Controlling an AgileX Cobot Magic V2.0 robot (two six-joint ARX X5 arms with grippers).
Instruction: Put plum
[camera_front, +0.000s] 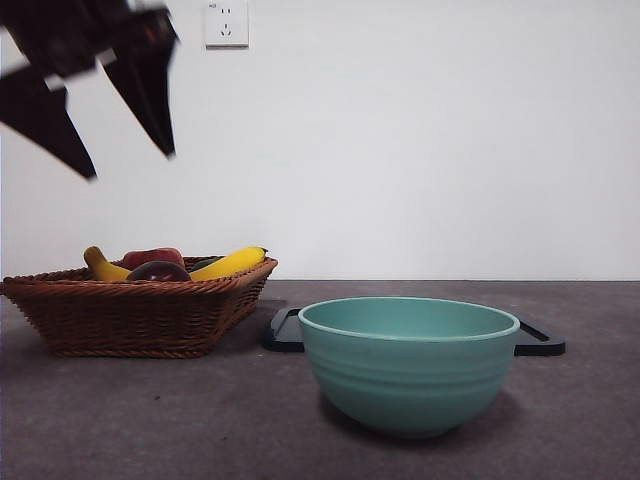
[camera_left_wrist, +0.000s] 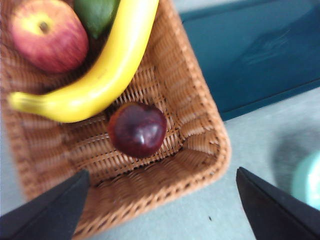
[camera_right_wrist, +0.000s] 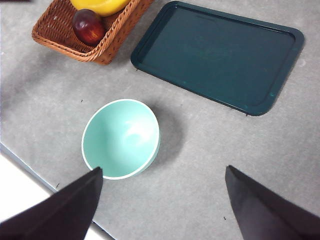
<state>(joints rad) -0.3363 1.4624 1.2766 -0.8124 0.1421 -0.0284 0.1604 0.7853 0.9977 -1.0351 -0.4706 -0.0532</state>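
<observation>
The plum (camera_left_wrist: 137, 129) is dark maroon and glossy and lies in a corner of the brown wicker basket (camera_left_wrist: 200, 125). It also shows in the front view (camera_front: 158, 271) and in the right wrist view (camera_right_wrist: 88, 26). My left gripper (camera_left_wrist: 160, 210) is open and empty, above the basket with the plum between its jaws' line of sight; in the front view it (camera_front: 130, 165) hangs high at the top left. My right gripper (camera_right_wrist: 162, 205) is open and empty, high off to the side of the teal bowl (camera_right_wrist: 121, 138).
The basket (camera_front: 140, 310) also holds a banana (camera_left_wrist: 100, 75), a red apple (camera_left_wrist: 47, 34) and a green fruit (camera_left_wrist: 97, 12). The teal bowl (camera_front: 408, 360) stands in front at the middle. A dark tray (camera_right_wrist: 220, 55) lies behind it.
</observation>
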